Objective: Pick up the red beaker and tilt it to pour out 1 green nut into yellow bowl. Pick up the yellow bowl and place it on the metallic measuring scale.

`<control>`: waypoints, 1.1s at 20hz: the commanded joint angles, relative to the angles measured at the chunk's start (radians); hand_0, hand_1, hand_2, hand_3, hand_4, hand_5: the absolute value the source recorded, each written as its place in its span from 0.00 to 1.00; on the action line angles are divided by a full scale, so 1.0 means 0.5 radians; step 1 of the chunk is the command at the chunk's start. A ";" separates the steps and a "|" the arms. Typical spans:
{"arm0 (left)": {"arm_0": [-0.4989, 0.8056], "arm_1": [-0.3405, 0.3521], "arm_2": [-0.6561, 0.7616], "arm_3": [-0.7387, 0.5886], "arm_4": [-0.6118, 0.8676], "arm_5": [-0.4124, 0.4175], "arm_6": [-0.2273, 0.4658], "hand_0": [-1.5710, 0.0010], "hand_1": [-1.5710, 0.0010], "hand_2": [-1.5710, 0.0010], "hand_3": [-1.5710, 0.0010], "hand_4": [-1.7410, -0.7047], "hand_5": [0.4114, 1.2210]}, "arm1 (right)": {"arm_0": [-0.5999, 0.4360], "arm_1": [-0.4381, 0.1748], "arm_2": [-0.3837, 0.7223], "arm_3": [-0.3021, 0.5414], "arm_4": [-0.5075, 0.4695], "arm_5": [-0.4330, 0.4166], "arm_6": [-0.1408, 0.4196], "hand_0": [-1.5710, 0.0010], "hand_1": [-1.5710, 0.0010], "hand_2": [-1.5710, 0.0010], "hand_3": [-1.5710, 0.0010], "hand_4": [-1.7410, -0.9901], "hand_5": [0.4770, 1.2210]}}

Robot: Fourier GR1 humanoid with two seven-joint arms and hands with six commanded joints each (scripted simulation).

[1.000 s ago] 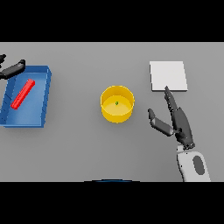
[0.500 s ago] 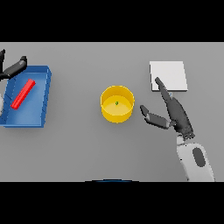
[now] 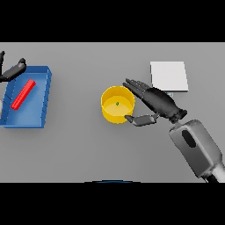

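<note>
The worktop (image 3: pixel 79 154) is showing as a flat, matt grey with no grain or sheen. The yellow bowl (image 3: pixel 117 105) is looking like smooth plastic — evenly coloured, faintly shaded inside, with no bright glare. The blue tray (image 3: pixel 44 94) is reading as smooth, matt plastic too, and the red piece (image 3: pixel 23 94) lying in it is looking plain and unglossy. The scale (image 3: pixel 169 75) is appearing as a pale, smooth plate, more dull than shiny. The right hand (image 3: pixel 156 103) is showing a dark, slightly satin finish — soft highlights are running along its fingers.
</note>
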 commanded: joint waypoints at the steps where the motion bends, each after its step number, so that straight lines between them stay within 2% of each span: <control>1: -0.014 0.002 0.005 0.018 -0.002 0.003 -0.004 1.00 1.00 1.00 1.00 0.96 0.37 | -0.068 -0.024 0.035 0.034 0.035 0.043 -0.012 1.00 1.00 1.00 1.00 0.68 0.19; 4: -0.006 0.002 0.013 0.004 0.010 0.006 -0.036 1.00 1.00 1.00 1.00 0.95 0.38 | -0.195 -0.050 0.150 0.104 0.107 0.158 -0.083 1.00 1.00 1.00 1.00 0.68 0.20; 6: -0.041 -0.005 0.013 0.041 0.006 0.004 -0.030 1.00 1.00 1.00 1.00 0.95 0.38 | -0.290 -0.048 0.226 0.160 0.163 0.236 -0.062 1.00 1.00 1.00 1.00 0.70 0.21; 9: -0.025 -0.016 0.037 0.039 0.040 0.009 -0.073 1.00 1.00 1.00 1.00 0.93 0.38 | -0.367 -0.056 0.304 0.246 0.219 0.292 -0.115 1.00 1.00 1.00 1.00 0.70 0.23; 16: -0.039 -0.021 0.055 0.072 0.053 0.019 -0.114 1.00 1.00 1.00 1.00 0.91 0.39 | -0.456 -0.031 0.423 0.458 0.300 0.308 -0.256 1.00 1.00 1.00 1.00 0.66 0.25; 21: -0.015 -0.011 0.062 0.038 0.070 0.000 -0.094 1.00 1.00 1.00 1.00 0.91 0.39 | -0.505 -0.002 0.494 0.580 0.351 0.353 -0.256 1.00 1.00 1.00 1.00 0.62 0.28; 22: -0.017 -0.015 0.056 0.048 0.063 0.003 -0.096 1.00 1.00 1.00 1.00 0.91 0.39 | -0.509 -0.020 0.495 0.573 0.345 0.369 -0.285 1.00 1.00 1.00 1.00 0.62 0.29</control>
